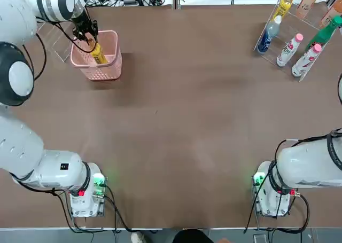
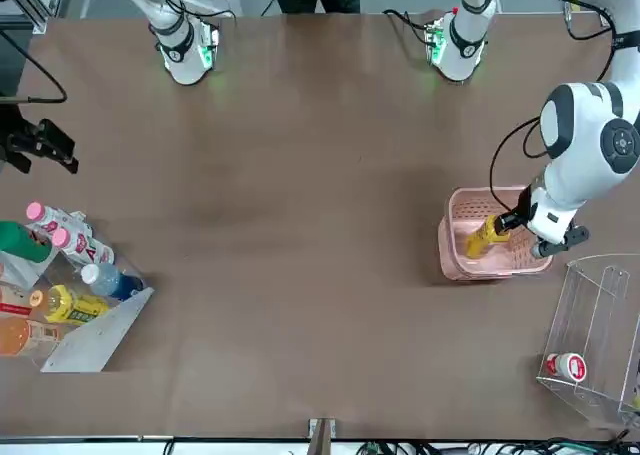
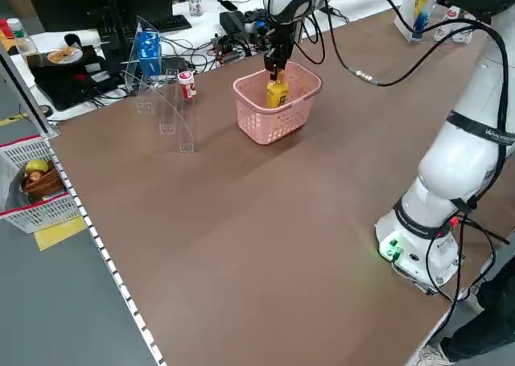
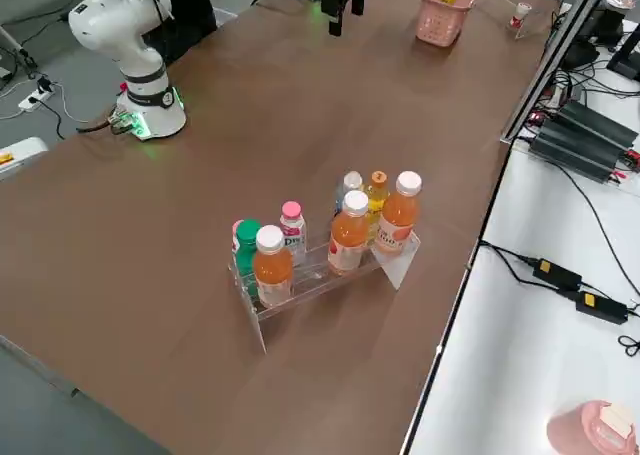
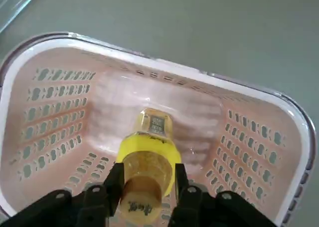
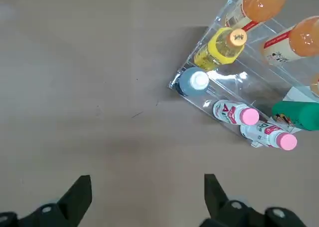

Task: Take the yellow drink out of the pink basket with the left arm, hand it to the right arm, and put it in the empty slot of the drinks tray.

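Left gripper (image 5: 147, 184) is reaching down into the pale-pink plastic mesh basket (image 1: 109, 67) at the table's far left, fingers clamping the slim bright-yellow bottle (image 5: 147, 159) near its cap, bottle leaning inside the basket. Right gripper (image 6: 144, 194) is hovering with fingers spread wide, empty, near the clear acrylic drinks rack (image 6: 219, 87) at far right.

Brown table (image 1: 176, 125), matte, carries everything before me. Pink basket (image 1: 101, 67) rests directly on it at far left corner on my side, near clear acrylic stand (image 2: 600, 325), which also sits on table at that edge. Drinks tray (image 1: 299, 40), clear acrylic rack loaded with bottles, stands on table at far right corner. My two arm bases (image 1: 88, 192) (image 1: 270, 192) bolted at near edge, left and right, each showing green light. Middle of tabletop bare brown surface.
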Available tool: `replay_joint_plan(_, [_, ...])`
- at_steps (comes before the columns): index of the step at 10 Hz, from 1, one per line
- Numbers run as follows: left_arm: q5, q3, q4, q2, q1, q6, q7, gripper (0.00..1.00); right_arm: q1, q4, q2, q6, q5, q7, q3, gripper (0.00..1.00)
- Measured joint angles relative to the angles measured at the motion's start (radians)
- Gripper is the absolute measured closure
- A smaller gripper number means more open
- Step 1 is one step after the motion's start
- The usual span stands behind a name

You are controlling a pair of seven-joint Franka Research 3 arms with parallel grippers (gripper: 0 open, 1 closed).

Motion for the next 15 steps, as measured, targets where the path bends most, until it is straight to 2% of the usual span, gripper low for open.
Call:
replay_joint_plan(7, [0.000, -0.002, -0.029, -0.033, -0.003, 0.000, -0.012, 0.51, 0.000, 0.000, 0.000, 0.000, 0.000, 0.000, -0.001, 0.00])
replay_joint_plan(10, [0.000, -0.002, -0.037, -0.038, -0.003, 0.000, -0.012, 0.56, 0.000, 0.000, 0.000, 0.000, 0.001, 0.000, -0.001, 0.00])
replay_joint_plan(15, [0.000, -0.001, -0.038, -0.038, -0.001, 0.000, -0.011, 0.56, 0.000, 0.000, 0.000, 0.000, 0.001, 0.000, -0.001, 0.00])
